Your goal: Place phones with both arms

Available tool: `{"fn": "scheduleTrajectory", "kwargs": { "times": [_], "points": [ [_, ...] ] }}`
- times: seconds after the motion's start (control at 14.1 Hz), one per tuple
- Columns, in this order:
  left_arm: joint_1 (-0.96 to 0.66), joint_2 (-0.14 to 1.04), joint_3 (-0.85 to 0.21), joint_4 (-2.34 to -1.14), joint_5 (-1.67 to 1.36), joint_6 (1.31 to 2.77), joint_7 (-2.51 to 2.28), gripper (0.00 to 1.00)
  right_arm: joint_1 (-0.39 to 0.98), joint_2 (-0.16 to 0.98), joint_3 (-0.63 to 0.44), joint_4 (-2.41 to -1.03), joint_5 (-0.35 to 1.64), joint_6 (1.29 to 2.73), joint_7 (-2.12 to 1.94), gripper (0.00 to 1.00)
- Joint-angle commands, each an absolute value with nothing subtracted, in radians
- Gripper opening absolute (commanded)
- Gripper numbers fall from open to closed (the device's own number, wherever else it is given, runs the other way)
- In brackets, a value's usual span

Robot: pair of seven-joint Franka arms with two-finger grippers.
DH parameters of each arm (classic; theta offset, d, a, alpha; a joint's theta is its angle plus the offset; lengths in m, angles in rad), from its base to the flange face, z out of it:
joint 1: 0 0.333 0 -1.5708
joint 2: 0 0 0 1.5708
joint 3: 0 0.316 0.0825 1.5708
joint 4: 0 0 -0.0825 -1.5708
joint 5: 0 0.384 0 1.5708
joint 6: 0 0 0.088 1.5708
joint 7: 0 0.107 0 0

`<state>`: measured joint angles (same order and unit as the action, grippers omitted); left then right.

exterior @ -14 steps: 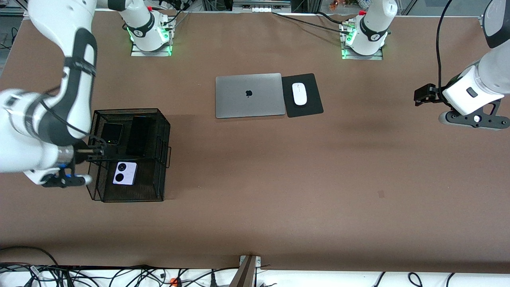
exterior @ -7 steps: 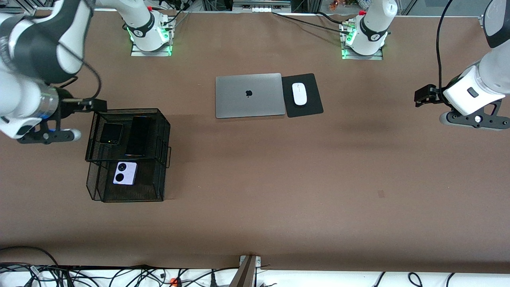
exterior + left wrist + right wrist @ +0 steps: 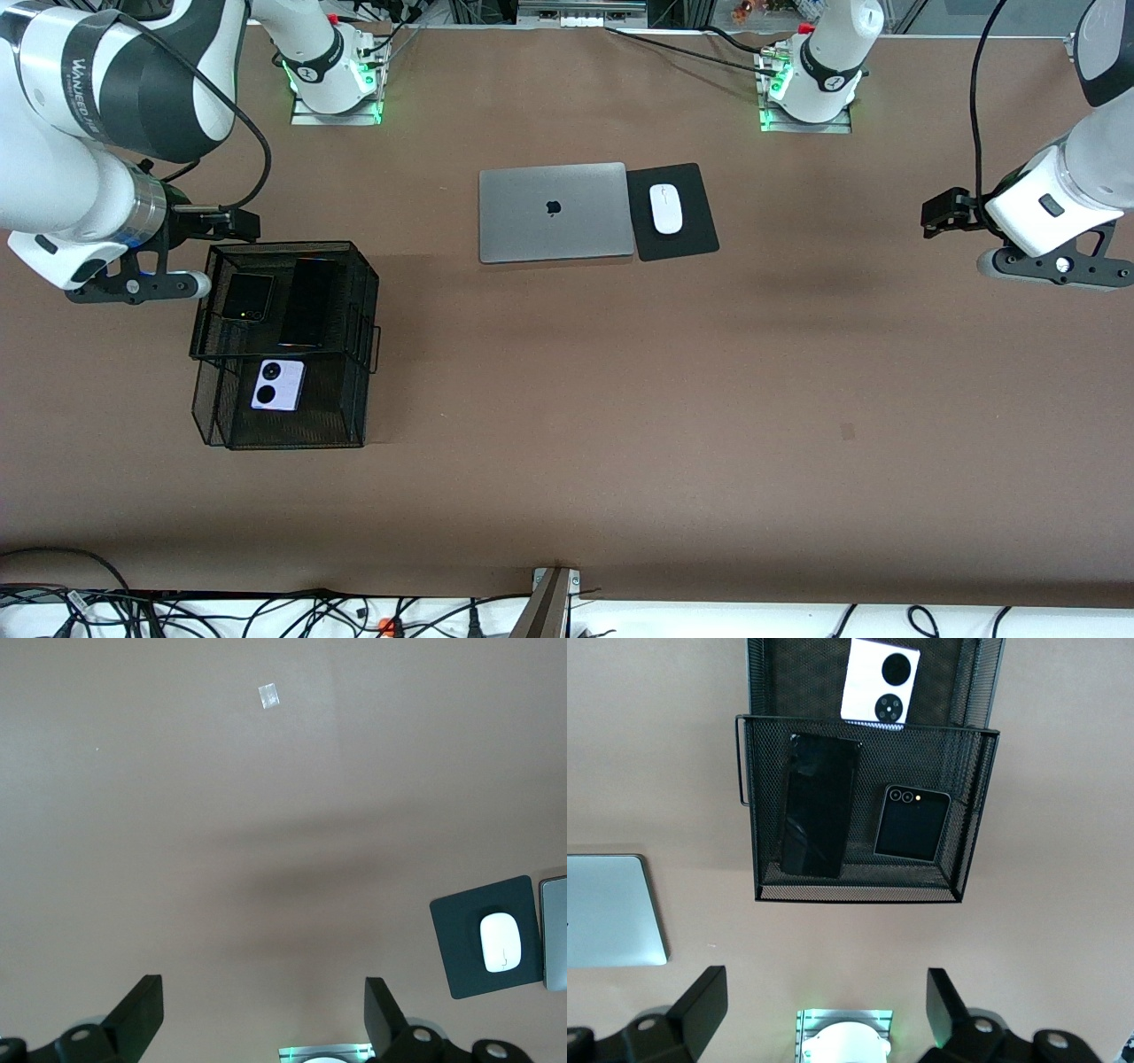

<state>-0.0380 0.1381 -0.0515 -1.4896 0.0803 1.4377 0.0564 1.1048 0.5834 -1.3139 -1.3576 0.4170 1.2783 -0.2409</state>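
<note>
The right gripper (image 3: pixel 235 221) has just pulled back up from the black wire basket (image 3: pixel 368 310) and hangs over the table by its edge, jaws wide open and empty. All three phones lie inside: the flip phone (image 3: pixel 247 297) and black slab (image 3: pixel 307 302) up top, the lavender-white one (image 3: pixel 277 385) lower, nearer the front camera. The left gripper (image 3: pixel 941 211) waits open and empty at its own end, so the job looks done.

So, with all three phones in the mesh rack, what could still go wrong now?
1. The open right gripper hangs high over the table beside the black wire-mesh rack; a low sweep might snag it.
2. A knock could slide the long black slab phone or small dark grey flip phone around the upper tray.
3. The left gripper waits, open, over bare table.
</note>
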Motion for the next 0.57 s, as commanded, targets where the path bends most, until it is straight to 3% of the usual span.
{"fn": "scheduleTrajectory", "kwargs": {
  "times": [0.0, 0.21, 0.35, 0.5],
  "points": [
    [-0.032, 0.133, -0.055, -1.485, 0.077, 1.443, 0.066, 1.0, 0.961, 0.58, -1.171, -1.281, 0.437, 1.261, -0.23, 0.99],
    [-0.031, 0.135, -0.051, -1.486, 0.077, 1.443, 0.069, 1.0, 0.737, 0.578, -0.93, -1.108, 0.411, 1.166, -0.129, 0.99],
    [-0.032, 0.135, -0.049, -1.485, 0.08, 1.443, 0.071, 1.0, 0.646, 0.555, -0.791, -1.097, 0.347, 1.163, -0.114, 0.99],
    [-0.032, 0.133, -0.049, -1.486, 0.08, 1.442, 0.071, 1.0, 0.504, 0.506, -0.576, -1.089, 0.258, 1.17, -0.088, 0.98]
  ]
}}
